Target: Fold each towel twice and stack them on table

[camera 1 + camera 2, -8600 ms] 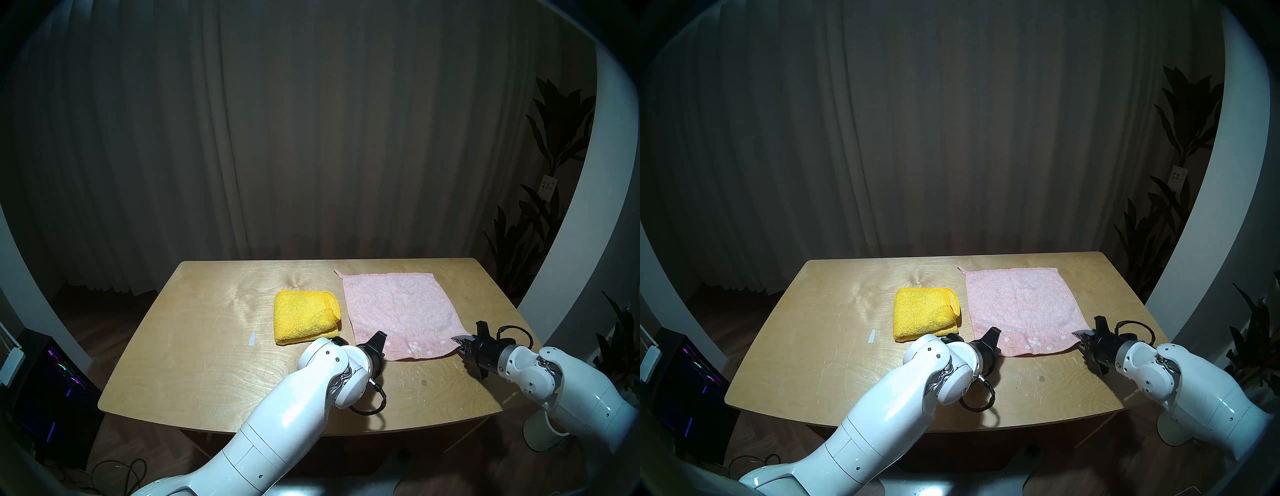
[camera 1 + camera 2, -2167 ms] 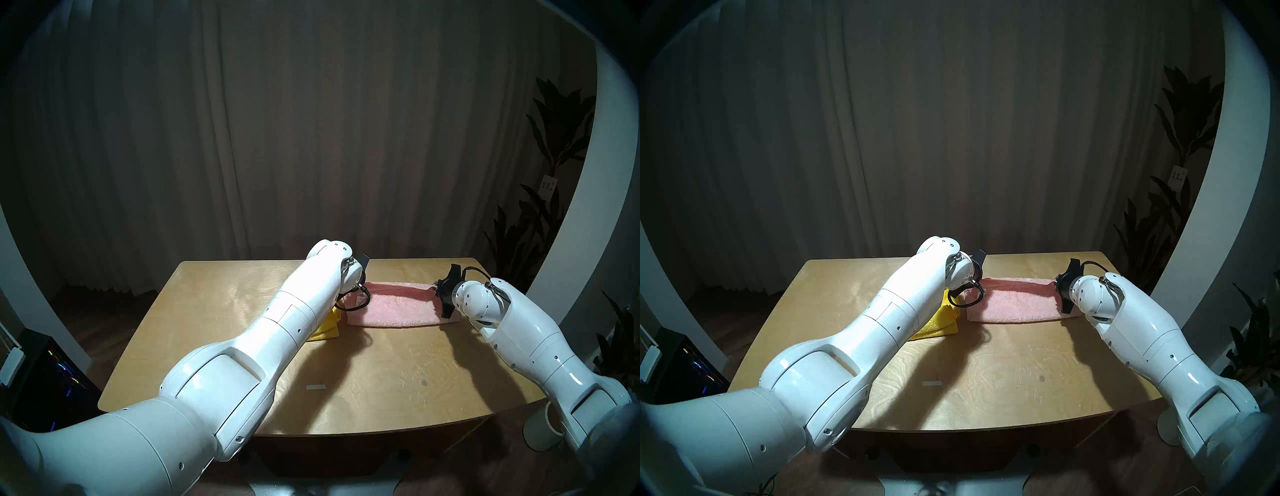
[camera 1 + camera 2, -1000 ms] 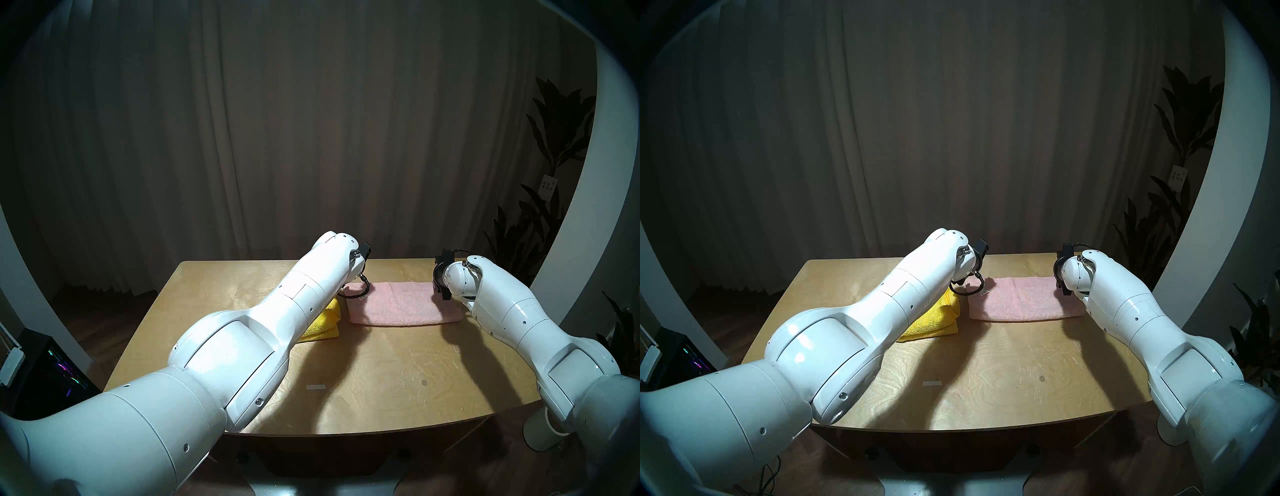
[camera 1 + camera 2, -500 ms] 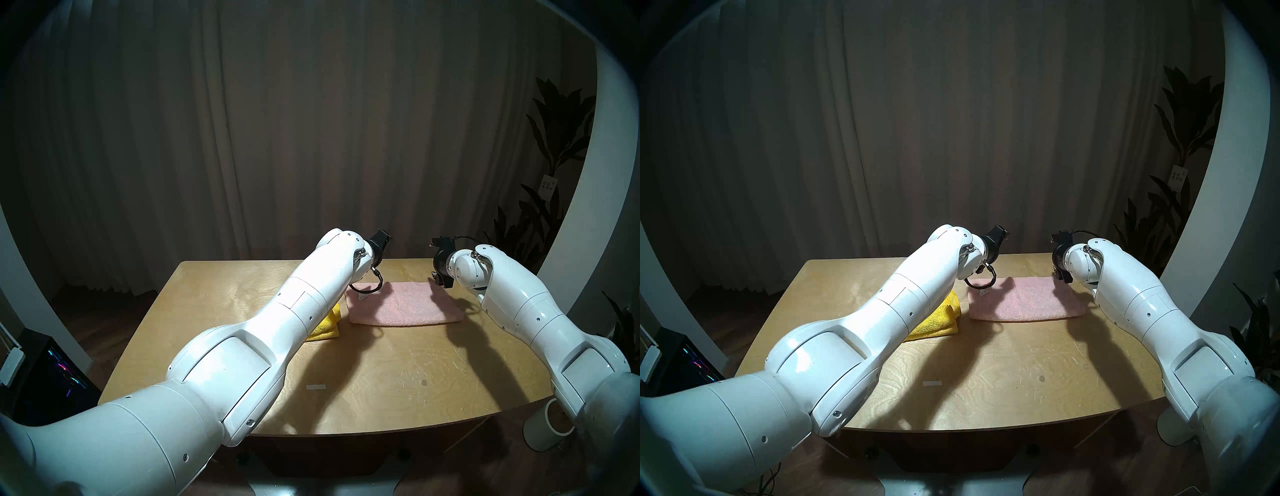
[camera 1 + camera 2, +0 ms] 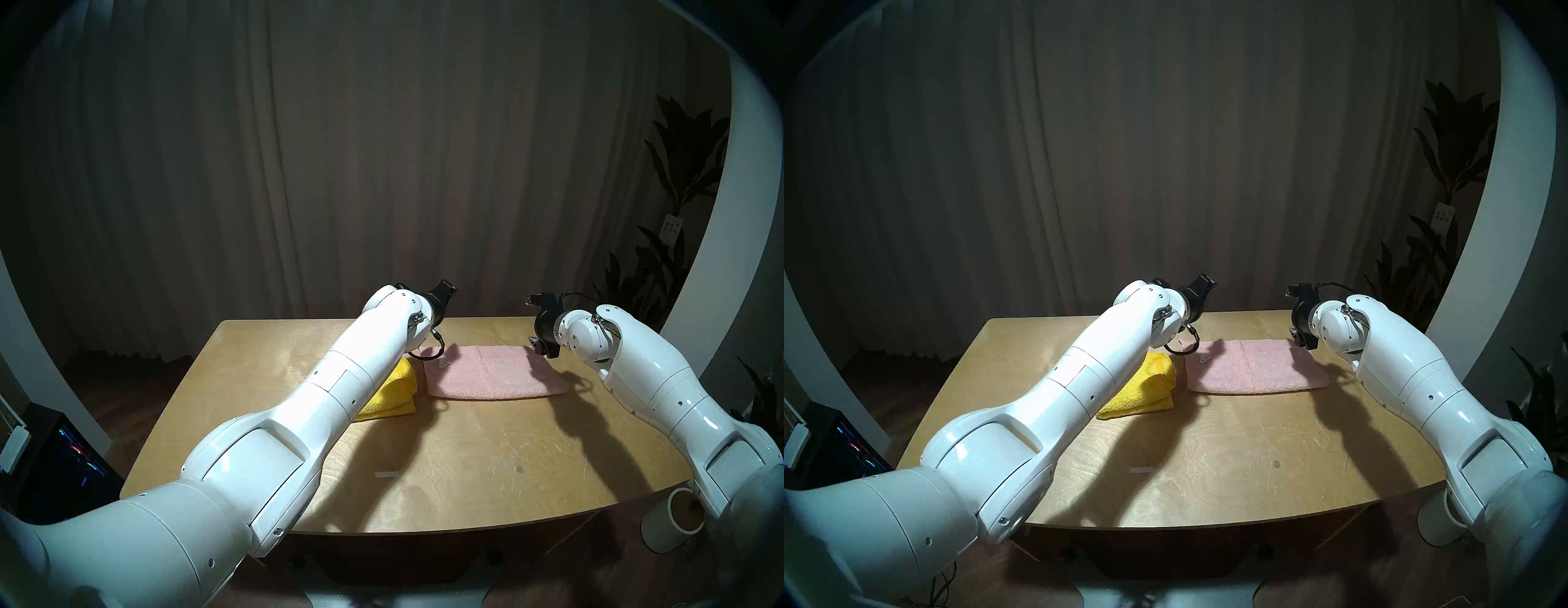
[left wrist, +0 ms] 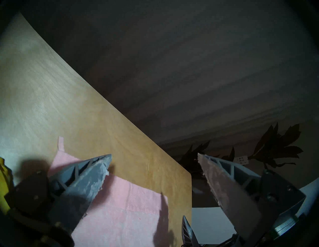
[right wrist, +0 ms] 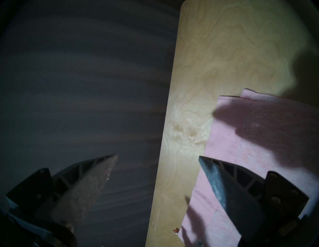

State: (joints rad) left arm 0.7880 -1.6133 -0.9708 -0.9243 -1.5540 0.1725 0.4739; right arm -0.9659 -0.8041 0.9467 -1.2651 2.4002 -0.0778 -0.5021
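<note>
The pink towel (image 5: 492, 378) lies folded into a long rectangle at the far right of the table (image 5: 466, 467). Left of it sits the yellow towel (image 5: 394, 395), folded small and partly hidden by my left arm. My left gripper (image 5: 444, 293) hovers above the pink towel's far left corner, open and empty, as the left wrist view shows (image 6: 154, 155). Above the far right corner hovers my right gripper (image 5: 533, 325), also open and empty (image 7: 158, 156). Both wrist views show the pink towel (image 6: 120, 215) (image 7: 259, 138) lying below the fingers, untouched.
A white tape strip (image 5: 387, 474) lies near the table's front. A white cylinder (image 5: 674, 526) stands on the floor at the front right. A computer case (image 5: 63, 458) with lights is at the left and plants (image 5: 636, 297) at the right. A curtain hangs behind the table.
Both grippers have risen off the pink towel's far edge, leaving it folded in half. The right gripper has opened. My left arm has swung left, uncovering more of the yellow towel.
</note>
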